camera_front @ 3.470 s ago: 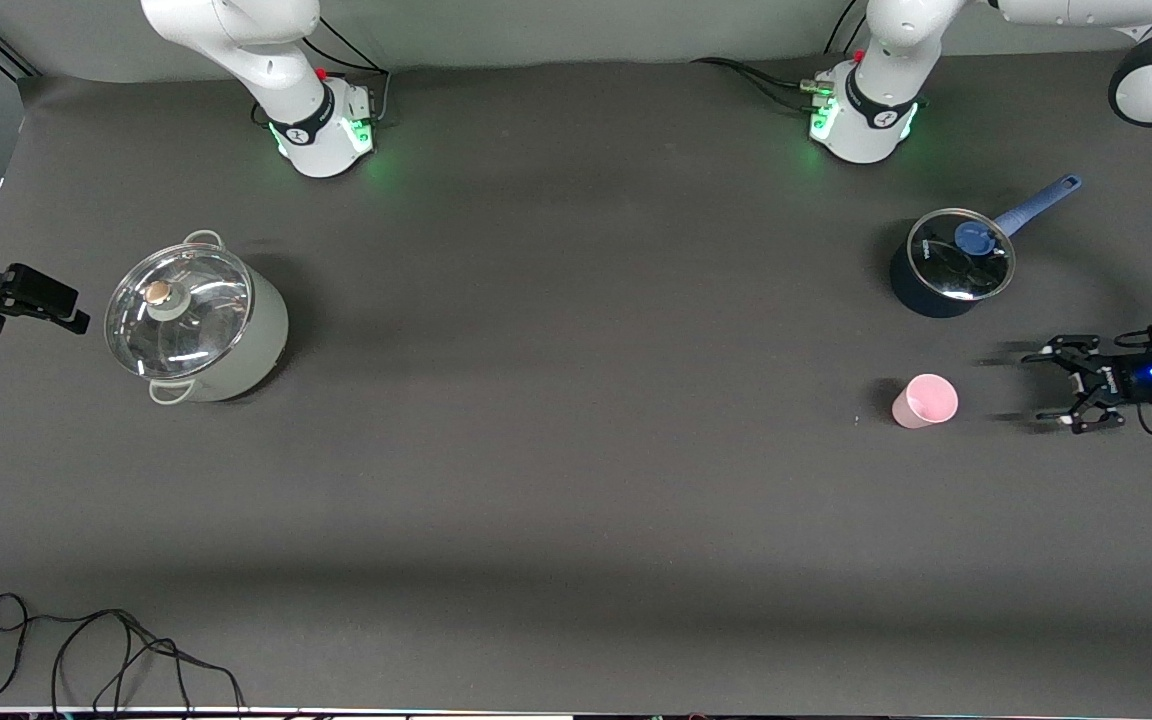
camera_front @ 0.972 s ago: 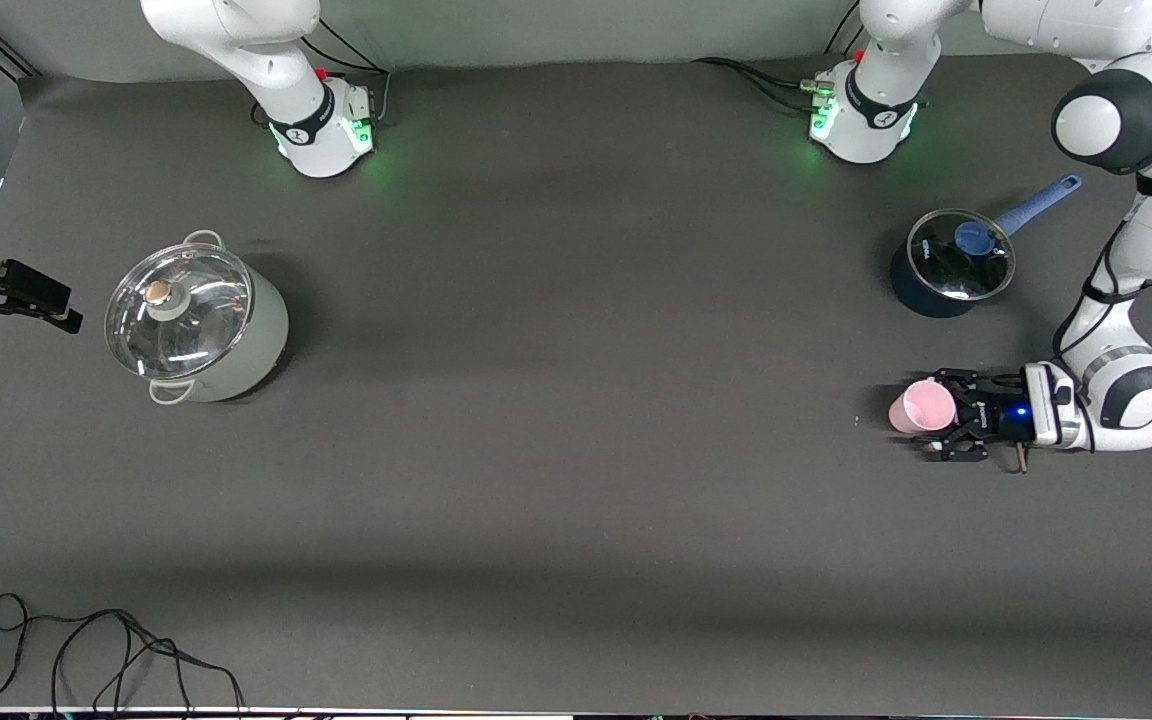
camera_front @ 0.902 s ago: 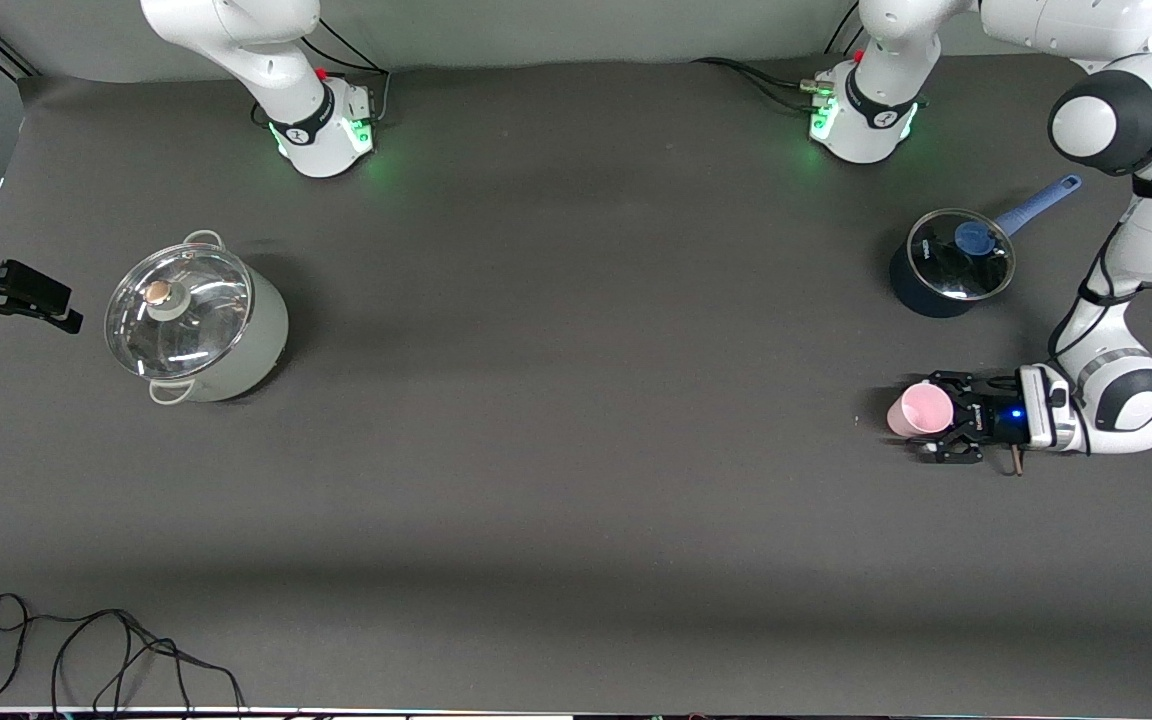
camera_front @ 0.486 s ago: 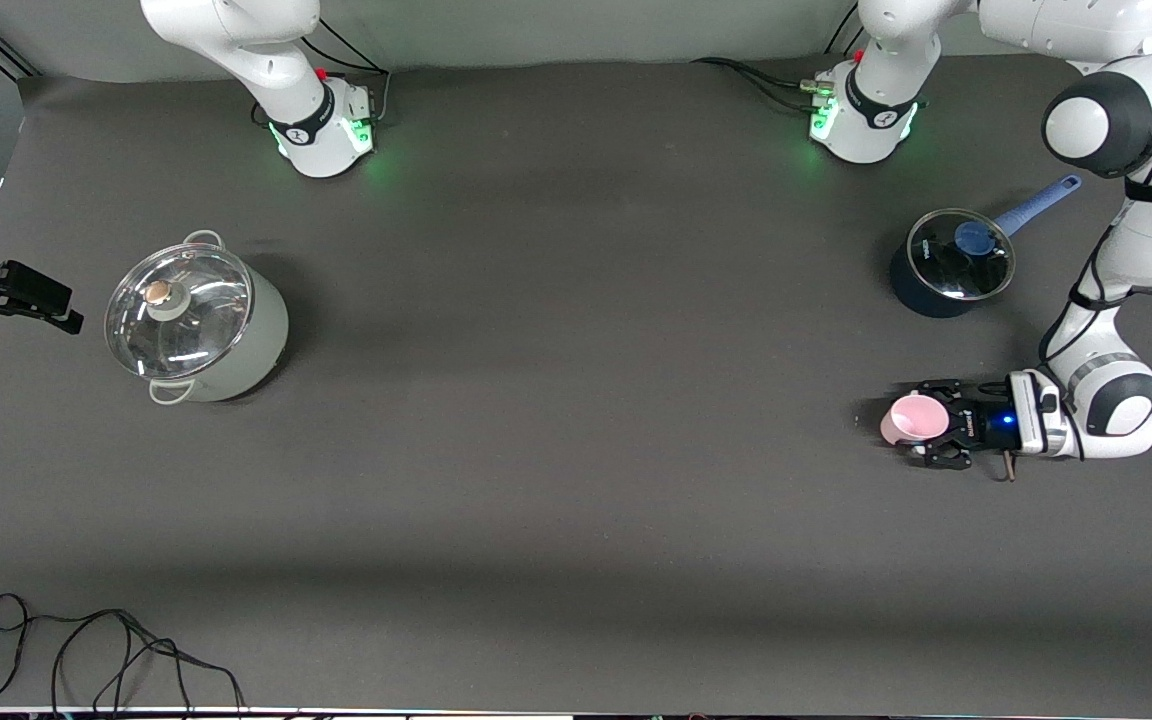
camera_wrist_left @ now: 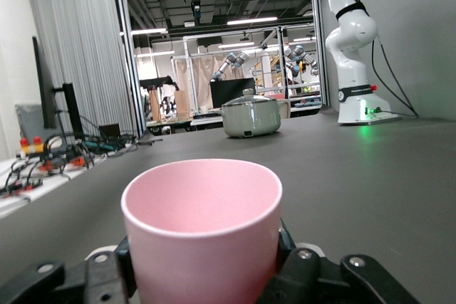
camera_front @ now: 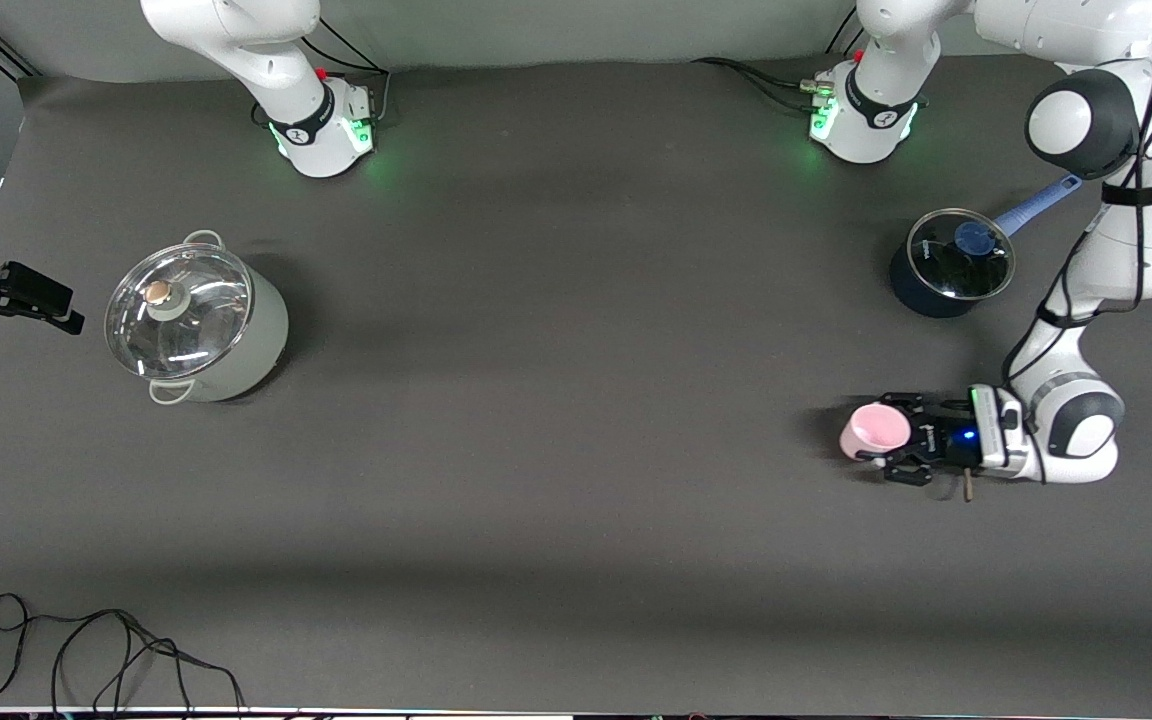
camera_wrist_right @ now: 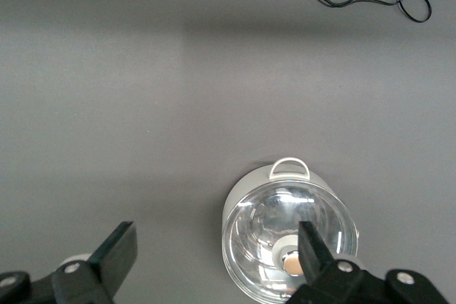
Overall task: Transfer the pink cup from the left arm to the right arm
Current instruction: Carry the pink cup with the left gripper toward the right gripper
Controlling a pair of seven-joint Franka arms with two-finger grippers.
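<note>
Sitting in left end effector (camera_front: 894, 448), pink cup (camera_front: 874, 432)

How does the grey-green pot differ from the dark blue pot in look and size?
The grey-green pot is clearly larger than the dark blue pot. The grey-green pot has two small loop handles; the dark blue pot has one long blue handle. The grey-green pot's lid knob is pale and metallic; the dark blue pot's is blue. Both carry glass lids and stand upright on the table.

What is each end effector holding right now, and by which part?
The left end effector is shut on the pink cup, clamping its side wall below the rim. The right end effector is open, holding nothing.
</note>
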